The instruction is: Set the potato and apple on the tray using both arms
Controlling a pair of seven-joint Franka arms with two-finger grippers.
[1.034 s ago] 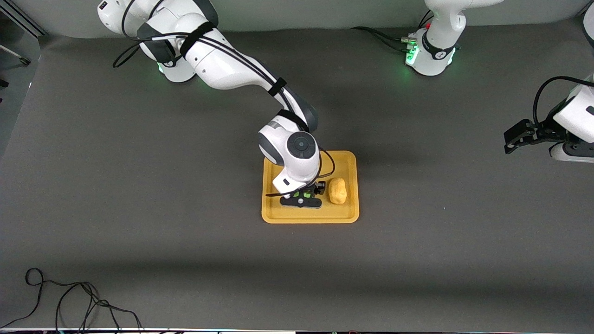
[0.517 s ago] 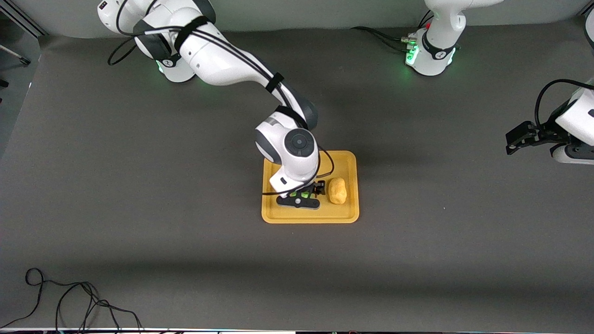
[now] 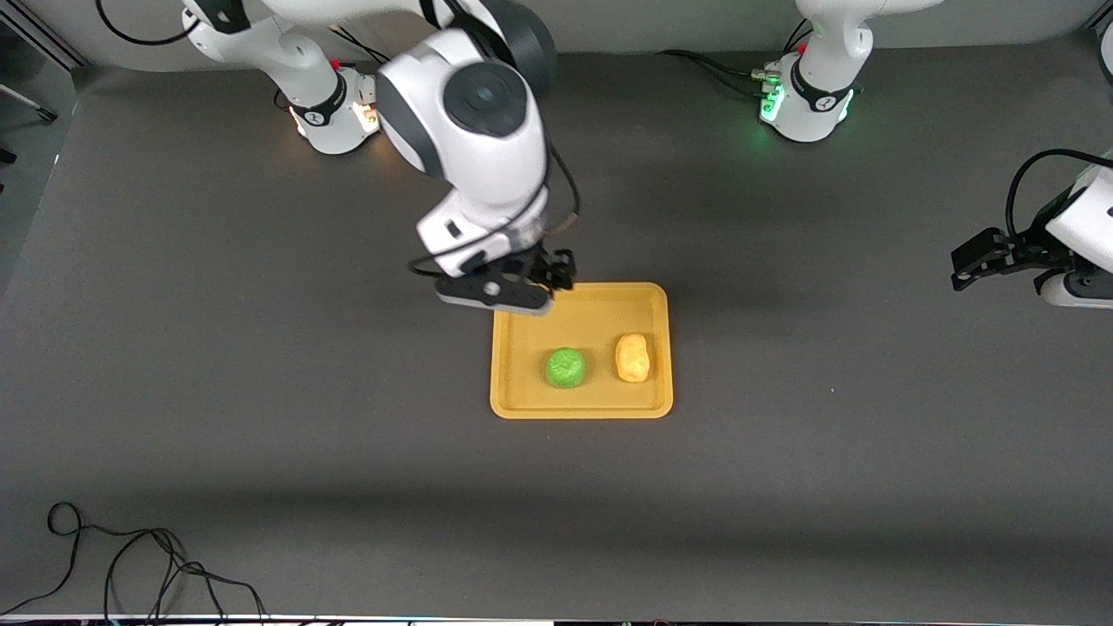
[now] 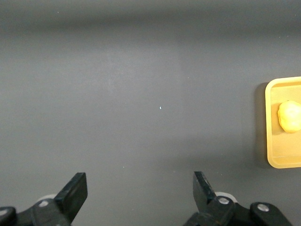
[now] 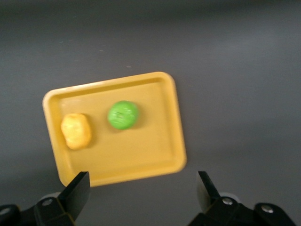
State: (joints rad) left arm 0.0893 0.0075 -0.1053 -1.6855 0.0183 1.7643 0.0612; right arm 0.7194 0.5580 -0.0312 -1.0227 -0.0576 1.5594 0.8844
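The yellow-orange tray [image 3: 522, 404] lies mid-table. On it sit the green apple [image 3: 565, 368] and, beside it toward the left arm's end, the yellow-tan potato [image 3: 633, 357]. My right gripper [image 3: 522, 291] is open and empty, raised over the tray's edge nearest the bases. The right wrist view shows the tray [image 5: 155, 155], the apple [image 5: 123, 115] and the potato [image 5: 76, 130] below the open gripper [image 5: 143, 188]. My left gripper [image 3: 978, 265] waits open and empty at the left arm's end of the table. The left wrist view shows its open gripper [image 4: 140, 188], the tray's edge [image 4: 269, 141] and the potato [image 4: 290, 117].
A black cable [image 3: 130, 565] lies coiled on the mat near the front camera at the right arm's end. The dark grey mat [image 3: 261, 348] surrounds the tray on all sides.
My right gripper has let go of the apple on the tray and risen away toward its base. The apple now lies uncovered beside the potato. The left arm has barely moved.
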